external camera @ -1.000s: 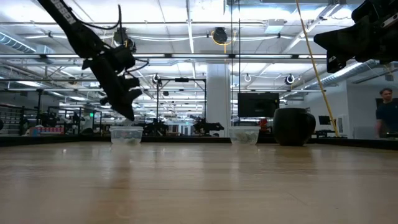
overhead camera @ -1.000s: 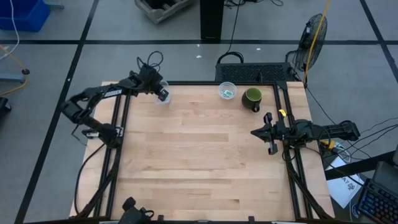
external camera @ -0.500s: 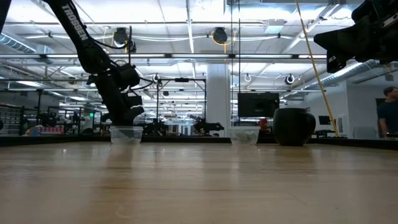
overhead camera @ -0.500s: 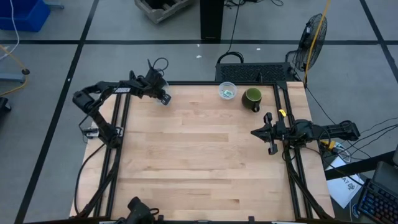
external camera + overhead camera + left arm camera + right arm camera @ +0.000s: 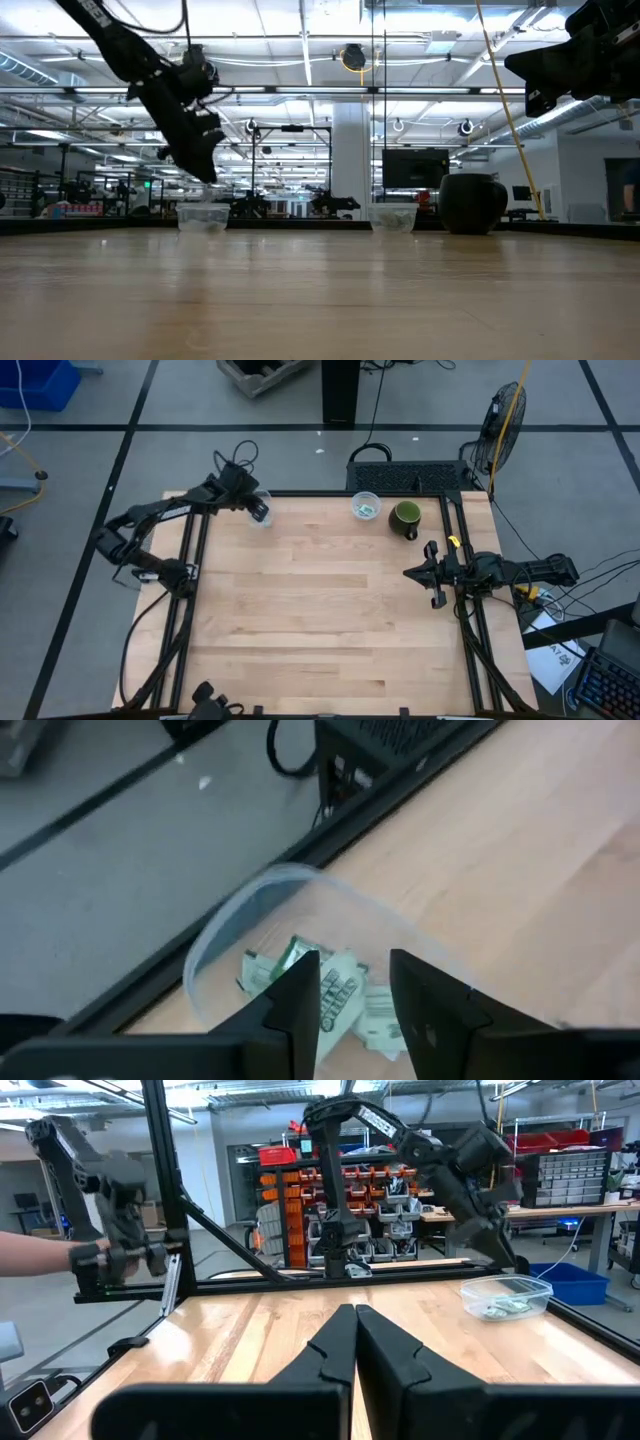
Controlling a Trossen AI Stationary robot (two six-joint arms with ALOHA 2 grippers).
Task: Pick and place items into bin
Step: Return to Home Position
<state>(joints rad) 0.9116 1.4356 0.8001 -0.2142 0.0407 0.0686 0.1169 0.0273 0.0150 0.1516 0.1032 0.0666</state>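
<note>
A clear plastic bin (image 5: 263, 516) stands at the table's far left corner. Several pale green and white packets (image 5: 345, 1002) lie on its bottom. My left gripper (image 5: 352, 965) hangs open just above the bin (image 5: 203, 217), its fingers pointing down at the packets with nothing between them. A second clear container (image 5: 365, 507), at the far edge, holds more small green and white items. My right gripper (image 5: 432, 575) waits shut above the table's right side, holding nothing.
A dark green mug (image 5: 405, 518) stands just right of the second container. Black rails (image 5: 190, 590) run along the table's left and right sides. The wide wooden middle and near part of the table (image 5: 320, 620) carries nothing.
My left gripper dipped down to the bin's rim half a second ago and has since risen again, staying over the bin. Its arm has swung with it.
</note>
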